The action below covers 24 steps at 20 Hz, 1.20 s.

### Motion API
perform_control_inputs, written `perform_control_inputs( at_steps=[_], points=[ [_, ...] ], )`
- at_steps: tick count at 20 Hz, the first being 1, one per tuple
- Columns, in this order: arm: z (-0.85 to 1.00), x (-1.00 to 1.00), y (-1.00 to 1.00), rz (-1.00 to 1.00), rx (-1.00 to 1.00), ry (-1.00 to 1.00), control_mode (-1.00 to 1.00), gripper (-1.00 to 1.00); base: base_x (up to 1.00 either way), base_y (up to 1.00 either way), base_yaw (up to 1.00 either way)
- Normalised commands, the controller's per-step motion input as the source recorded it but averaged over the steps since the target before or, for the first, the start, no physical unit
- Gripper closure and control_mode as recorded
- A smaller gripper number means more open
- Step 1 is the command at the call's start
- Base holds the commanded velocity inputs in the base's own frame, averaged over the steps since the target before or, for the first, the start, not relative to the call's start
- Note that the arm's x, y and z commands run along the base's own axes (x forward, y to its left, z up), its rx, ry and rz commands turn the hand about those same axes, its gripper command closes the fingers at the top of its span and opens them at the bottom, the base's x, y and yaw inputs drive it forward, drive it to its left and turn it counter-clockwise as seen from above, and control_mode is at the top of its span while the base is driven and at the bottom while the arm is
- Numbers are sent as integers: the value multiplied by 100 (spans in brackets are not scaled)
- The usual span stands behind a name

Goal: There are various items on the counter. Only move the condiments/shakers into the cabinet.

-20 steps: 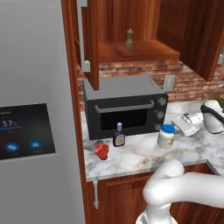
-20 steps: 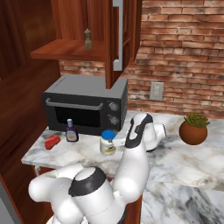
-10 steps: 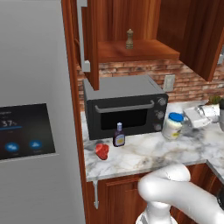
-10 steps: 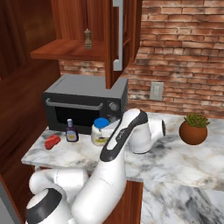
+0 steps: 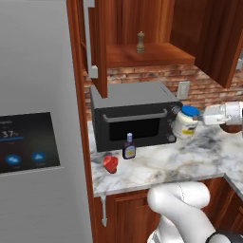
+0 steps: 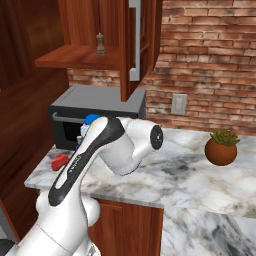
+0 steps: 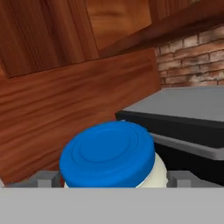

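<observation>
My gripper [image 7: 112, 181] is clamped on the blue-lidded jar [image 5: 184, 124], lifted off the counter [image 5: 190, 159]; it could clip the microwave [image 5: 135, 116] rising to the cabinet shelf [image 5: 147, 56].

The pepper mill [image 5: 140, 42] stands upright on the shelf of the open cabinet [image 5: 156, 57], near the shelf's front edge. Below it the black microwave [image 5: 135, 121] sits at the back of the counter [image 5: 199, 154]. The dark bottle [image 5: 128, 146] stands just in front of the microwave door, with the small red lumpy object [image 5: 111, 163] beside it toward the counter's left end. The white jar [image 5: 185, 123], blue lid up, is raised beside the microwave's right side, held at the gripper [image 5: 201, 118]. The grey fridge [image 5: 38, 142] fills the left.
</observation>
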Motion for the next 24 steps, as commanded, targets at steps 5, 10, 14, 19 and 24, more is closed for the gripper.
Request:
perform_control_inputs(
  at_steps=[5,10,14,19,24],
  points=[
    [100,-20,51,-24,-7,-8,-100,100,0,0,0],
    [100,0,35,-20,-6,-2,-100,100,0,0,0],
    [100,24,9,-26,-16,-2,-100,100,0,0,0],
    [100,19,0,-38,-18,0,-100,100,0,0,0],
    [74,17,-25,-39,-18,1,-100,100,0,0,0]
  ],
)
